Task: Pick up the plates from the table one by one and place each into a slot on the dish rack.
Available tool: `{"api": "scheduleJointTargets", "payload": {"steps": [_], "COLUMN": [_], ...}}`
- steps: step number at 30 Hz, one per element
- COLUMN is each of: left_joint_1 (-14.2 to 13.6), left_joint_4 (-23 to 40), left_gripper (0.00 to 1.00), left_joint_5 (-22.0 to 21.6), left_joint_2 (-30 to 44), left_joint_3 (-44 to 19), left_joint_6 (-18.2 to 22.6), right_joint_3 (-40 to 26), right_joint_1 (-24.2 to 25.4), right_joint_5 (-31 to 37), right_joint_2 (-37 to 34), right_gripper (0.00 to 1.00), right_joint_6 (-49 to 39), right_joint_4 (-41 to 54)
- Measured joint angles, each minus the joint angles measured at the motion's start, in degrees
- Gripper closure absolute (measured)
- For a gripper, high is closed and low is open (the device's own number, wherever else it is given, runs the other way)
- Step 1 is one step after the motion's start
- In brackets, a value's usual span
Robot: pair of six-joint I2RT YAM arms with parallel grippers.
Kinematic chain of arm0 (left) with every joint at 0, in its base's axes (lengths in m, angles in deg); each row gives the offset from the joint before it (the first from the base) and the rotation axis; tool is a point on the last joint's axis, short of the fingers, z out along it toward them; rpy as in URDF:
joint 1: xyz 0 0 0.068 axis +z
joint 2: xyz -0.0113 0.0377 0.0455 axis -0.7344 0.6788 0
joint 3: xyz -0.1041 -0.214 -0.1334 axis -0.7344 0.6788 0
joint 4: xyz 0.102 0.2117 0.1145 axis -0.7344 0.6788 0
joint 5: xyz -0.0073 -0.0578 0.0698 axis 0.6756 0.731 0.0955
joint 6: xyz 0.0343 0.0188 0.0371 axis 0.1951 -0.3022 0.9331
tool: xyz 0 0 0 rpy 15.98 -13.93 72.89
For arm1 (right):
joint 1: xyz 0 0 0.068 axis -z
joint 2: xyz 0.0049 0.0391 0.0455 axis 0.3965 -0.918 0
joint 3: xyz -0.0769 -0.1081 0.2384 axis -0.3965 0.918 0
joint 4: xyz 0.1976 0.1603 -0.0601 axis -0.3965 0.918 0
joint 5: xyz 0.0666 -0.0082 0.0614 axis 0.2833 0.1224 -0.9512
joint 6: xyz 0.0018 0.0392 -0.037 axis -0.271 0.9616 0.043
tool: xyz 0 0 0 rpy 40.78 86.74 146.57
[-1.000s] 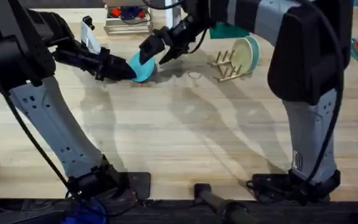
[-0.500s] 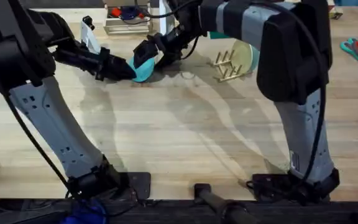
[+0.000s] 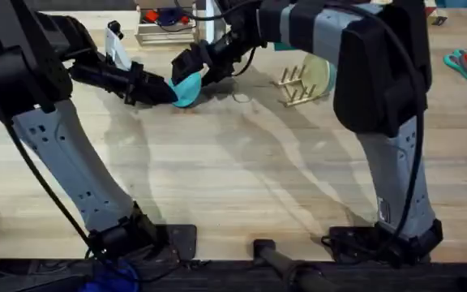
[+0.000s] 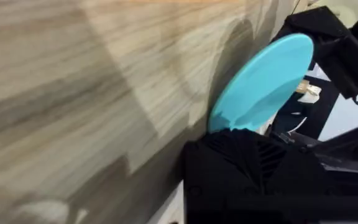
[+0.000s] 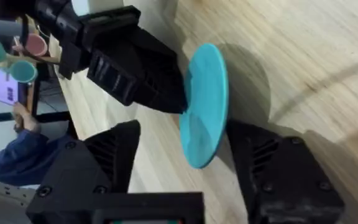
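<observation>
Your left hand (image 3: 167, 91) is clamped on the turquoise plate (image 3: 186, 86), gripping its rim and holding it on edge above the worktop (image 3: 233, 170), well to the left of the dish rack (image 3: 294, 85). In the left wrist view the plate (image 4: 263, 84) rises out of that hand's dark pads. Your right hand (image 3: 194, 66) is at the same plate from the rack side; in the right wrist view the plate (image 5: 205, 102) stands between its spread fingers (image 5: 98, 165), which look to be apart from the disc, though the angle makes contact hard to judge. A pale cream-green plate (image 3: 321, 73) already stands on edge in the dish rack.
</observation>
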Motion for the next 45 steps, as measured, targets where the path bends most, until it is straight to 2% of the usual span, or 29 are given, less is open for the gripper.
{"api": "scheduleJointTargets", "payload": {"steps": [3,9,17,21,38,45], "left_joint_1": [0.0,0.0,0.0,0.0,-0.02,-0.13], "left_joint_4": [0.0,0.0,0.0,0.0,1.38,2.22], "left_gripper": [0.959,0.96,0.96,0.96,0.96,0.96], "left_joint_5": [0.0,0.0,0.0,-0.01,-0.21,-4.16], "left_joint_2": [0.0,0.0,0.0,0.0,0.33,0.26], "left_joint_3": [0.01,0.01,0.01,0.0,-0.93,-3.73], "left_joint_6": [0.0,0.0,0.0,0.0,-0.04,-3.77], "right_joint_3": [0.0,0.0,0.0,0.0,0.0,0.0], "right_joint_1": [-0.07,-0.24,-0.24,-0.2,-0.17,-0.12], "right_joint_5": [0.24,0.79,2.6,2.78,2.71,2.58], "right_joint_2": [-0.28,-0.88,-0.88,-0.88,-0.88,-0.88], "right_gripper": [0.246,0.517,0.715,0.942,0.97,0.97], "right_joint_6": [0.37,0.76,1.89,2.42,2.6,2.58], "right_joint_4": [-0.07,0.02,-0.02,-0.04,-0.12,-0.22]}}
